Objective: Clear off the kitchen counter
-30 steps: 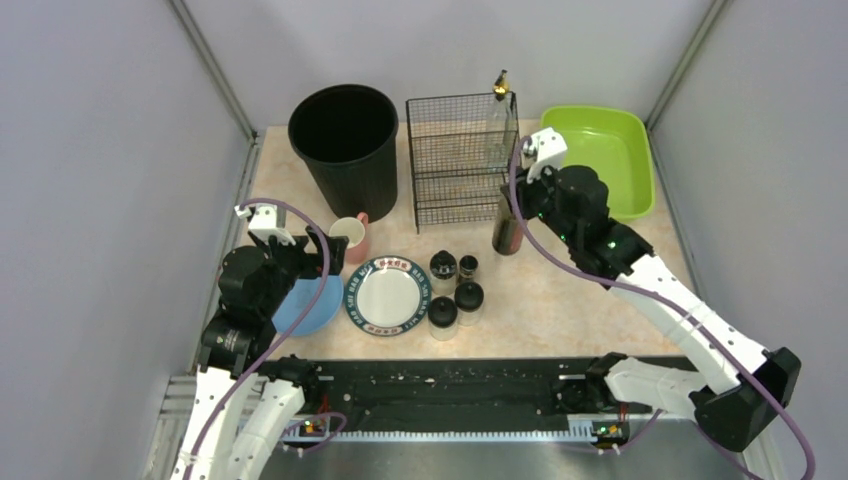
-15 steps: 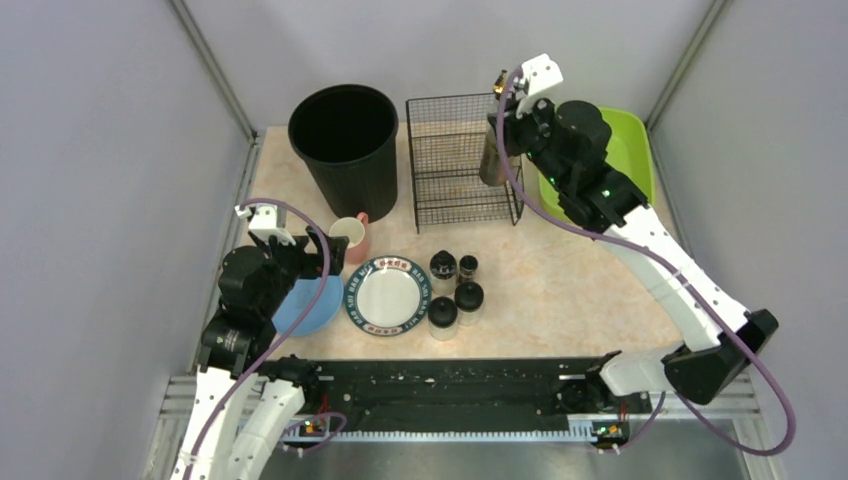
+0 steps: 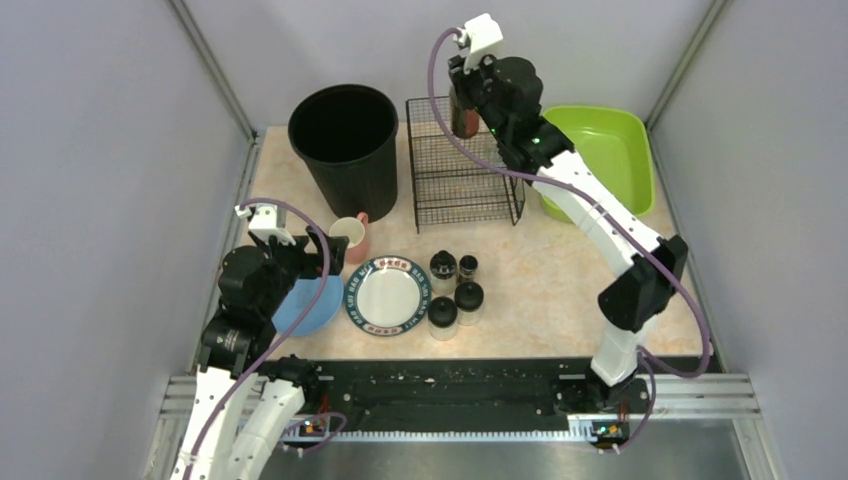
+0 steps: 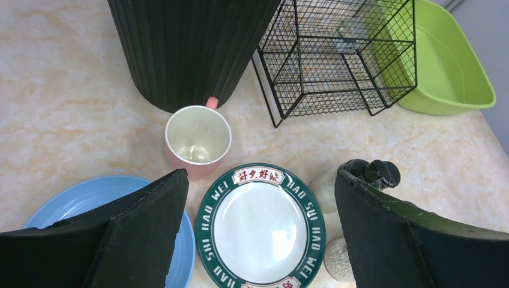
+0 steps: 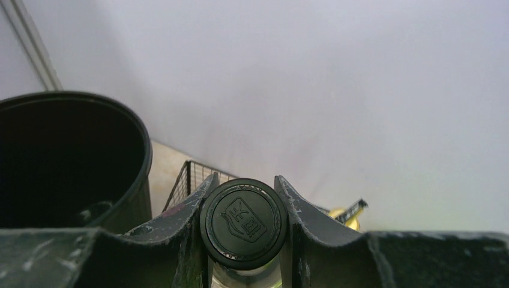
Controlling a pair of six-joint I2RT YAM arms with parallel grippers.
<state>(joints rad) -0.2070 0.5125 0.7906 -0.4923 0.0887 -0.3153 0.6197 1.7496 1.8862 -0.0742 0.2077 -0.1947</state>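
Table (image 3: 560, 280) fills the middle of the top view, beige stone pattern, grey walls on three sides. Right end effector (image 3: 462, 108) is up at 12 o'clock, raised over the far edge of the wire rack (image 3: 462, 175), fingers clamped on a dark bottle (image 3: 463, 118). In the right wrist view the bottle (image 5: 243, 223) sits squeezed between both fingers of the right end effector (image 5: 243, 201), black cap facing the camera.

Left end effector (image 3: 318, 248) is at 9 o'clock, fingers wide apart, gripping nothing. Left wrist view: left end effector (image 4: 258, 180) hangs above the pink mug (image 4: 198, 141) and the white plate (image 4: 261, 225) with a green rim; blue plate (image 4: 84, 195) just left of it, partly under one finger.

Black bin (image 3: 345, 135) at 11 o'clock, mug just beside its base. Green tray (image 3: 605, 150) at 1 o'clock, right beside the rack. Four small black-capped jars (image 3: 452, 290) cluster at table centre, right of the white plate. A glass bottle (image 4: 351, 33) stands inside the rack – details too small to tell.
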